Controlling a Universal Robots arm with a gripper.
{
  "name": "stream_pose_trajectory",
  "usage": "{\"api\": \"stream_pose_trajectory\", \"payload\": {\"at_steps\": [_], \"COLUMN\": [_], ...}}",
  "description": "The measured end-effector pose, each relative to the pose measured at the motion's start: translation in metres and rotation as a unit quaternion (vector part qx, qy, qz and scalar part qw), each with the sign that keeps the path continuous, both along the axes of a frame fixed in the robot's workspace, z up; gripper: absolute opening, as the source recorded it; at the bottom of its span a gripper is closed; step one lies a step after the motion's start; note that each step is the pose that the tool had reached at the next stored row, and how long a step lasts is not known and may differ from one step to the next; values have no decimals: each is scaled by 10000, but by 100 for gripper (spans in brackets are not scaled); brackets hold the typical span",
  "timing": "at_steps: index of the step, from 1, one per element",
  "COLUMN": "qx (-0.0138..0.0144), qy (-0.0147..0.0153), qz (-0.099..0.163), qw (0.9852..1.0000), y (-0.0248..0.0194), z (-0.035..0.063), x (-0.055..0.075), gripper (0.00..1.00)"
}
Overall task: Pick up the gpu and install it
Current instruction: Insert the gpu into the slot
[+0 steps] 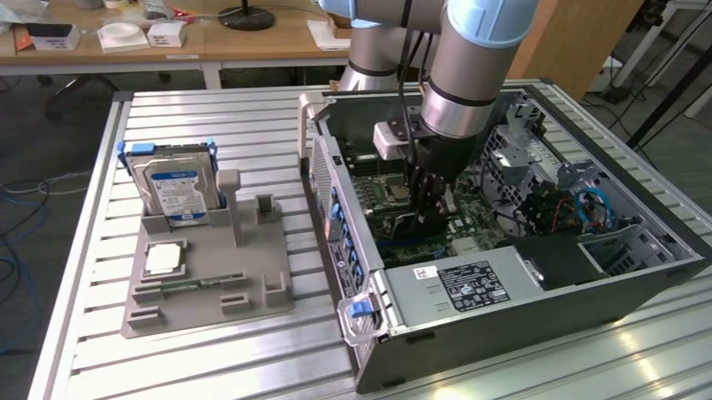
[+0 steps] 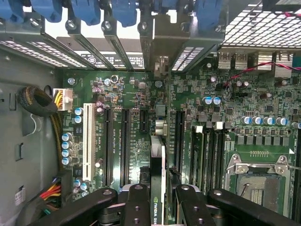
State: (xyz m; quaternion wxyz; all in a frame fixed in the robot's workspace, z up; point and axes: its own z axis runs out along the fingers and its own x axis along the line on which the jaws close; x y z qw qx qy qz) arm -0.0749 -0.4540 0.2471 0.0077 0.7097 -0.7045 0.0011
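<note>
The arm reaches straight down into the open case (image 1: 623, 275), gripper (image 2: 157, 197) low over the motherboard (image 2: 141, 99). Its jaws are clenched on the gpu (image 2: 158, 174), held edge-on above the board between the long black slots (image 2: 115, 141). The case's rear wall and blue clips (image 2: 122, 9) stand near ahead; the CPU socket (image 2: 256, 181) lies just beside.

**Workshop setting behind the slatted bench**

A silver bench (image 1: 78, 275) of ribbed aluminium slats catches bright overhead light. Behind it stands a wooden desk (image 1: 256, 42) carrying small white boxes (image 1: 122, 35) and a black round lamp base (image 1: 246, 17). A brown wooden panel (image 1: 579, 42) rises at the exterior view's right. Cables (image 1: 22, 187) trail across the grey floor (image 1: 33, 125).
</note>
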Motion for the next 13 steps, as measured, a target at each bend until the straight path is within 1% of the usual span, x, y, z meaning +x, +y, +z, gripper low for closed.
{"api": "stream_pose_trajectory", "payload": {"at_steps": [5, 13], "qx": [3, 1], "qy": [-2, 0], "qz": [0, 1], "qw": [10000, 10000], "y": [1, 0], "z": [-25, -37], "x": [-1, -6], "gripper": [26, 26]}}
